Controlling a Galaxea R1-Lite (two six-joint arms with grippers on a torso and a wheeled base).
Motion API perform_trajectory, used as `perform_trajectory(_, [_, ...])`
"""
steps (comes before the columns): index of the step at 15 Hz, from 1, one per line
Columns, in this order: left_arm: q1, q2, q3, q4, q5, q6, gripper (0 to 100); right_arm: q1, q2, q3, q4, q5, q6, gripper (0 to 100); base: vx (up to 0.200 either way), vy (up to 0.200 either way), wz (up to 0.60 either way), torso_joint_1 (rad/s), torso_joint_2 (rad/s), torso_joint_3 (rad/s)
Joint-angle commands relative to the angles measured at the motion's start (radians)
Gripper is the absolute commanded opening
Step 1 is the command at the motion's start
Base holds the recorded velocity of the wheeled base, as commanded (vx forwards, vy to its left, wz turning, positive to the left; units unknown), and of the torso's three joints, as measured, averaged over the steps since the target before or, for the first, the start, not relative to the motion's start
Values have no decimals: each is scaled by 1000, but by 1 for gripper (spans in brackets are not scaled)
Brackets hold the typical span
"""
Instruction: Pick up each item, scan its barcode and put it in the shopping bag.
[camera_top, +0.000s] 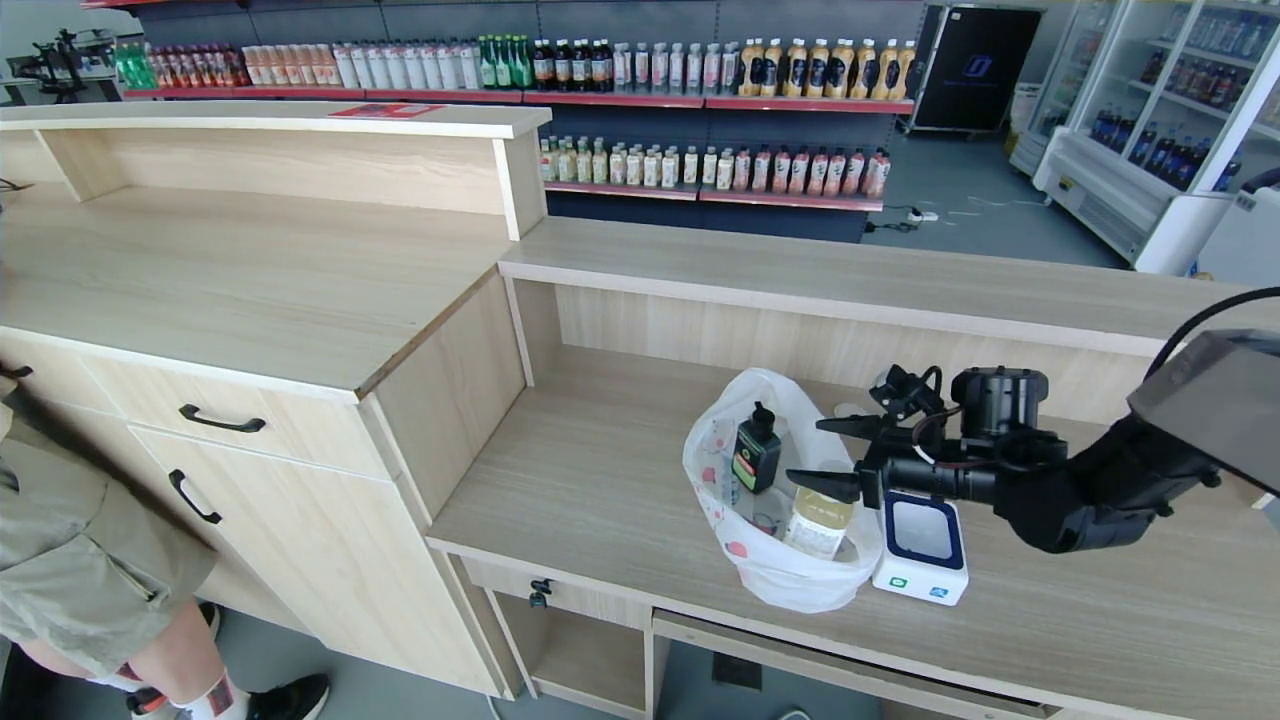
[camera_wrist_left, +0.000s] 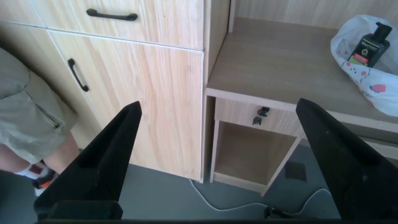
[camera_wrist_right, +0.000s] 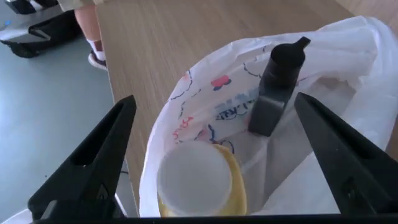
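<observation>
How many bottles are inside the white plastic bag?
2. A dark bottle with a black cap stands at the left of the shopping bag; a yellowish bottle with a white cap sits at the right, near the scanner. Folds might hide more.

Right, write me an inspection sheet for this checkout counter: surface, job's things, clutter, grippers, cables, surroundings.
Surface: light wooden counter, set lower than the cabinet next to it.
Job's things: white shopping bag stands open on the counter, with a black bottle and a white-capped yellow bottle upright inside. The scanner sits right beside the bag.
Clutter: nothing seen.
Grippers: right gripper over the bag's mouth, jaws open and empty. Left gripper high by the cabinet front, jaws open and empty.
Cables: white cable on the floor under the counter; black cable arcs over the right arm.
Surroundings: shelves of bottled drinks and glass-door fridges.
</observation>
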Motion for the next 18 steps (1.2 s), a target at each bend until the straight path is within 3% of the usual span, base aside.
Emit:
perform_trajectory(1, [1,2,0,-1,0,0,100,-87,-291,178,57,-146,-9,100,0,0,0,0,0,0])
perform_trajectory(2, [1,2,0,0,0,0,100,-104,-349,209,94,-203,-21,100,0,0,0,0,0,0])
perform_trajectory(4, [1,2,0,0,0,0,100,-127,-430,233,164,-222,-38,100,0,0,0,0,0,0])
perform_trajectory(7, [1,2,0,0,0,0,100,-165,-490,261,160,-238,-107,100,0,0,0,0,0,0])
perform_trajectory(9, [1,2,0,-1,0,0,100,-193,-531,259,163,-297,-118,100,0,0,-600,-2,-7,2])
perform_trajectory(10, [1,2,0,-1,0,0,100,-197,-565,255,163,-380,-101,100,0,0,-600,-2,-2,7])
perform_trajectory(13, [1,2,0,0,0,0,100,-201,-634,267,164,-465,-16,100,0,0,-600,7,5,-4])
perform_trajectory(14, [1,2,0,0,0,0,100,-214,-683,308,166,-511,17,100,0,0,-600,-7,2,2])
perform_trajectory(18, [1,2,0,0,0,0,100,-217,-849,532,92,-530,148,100,0,0,0,0,0,0])
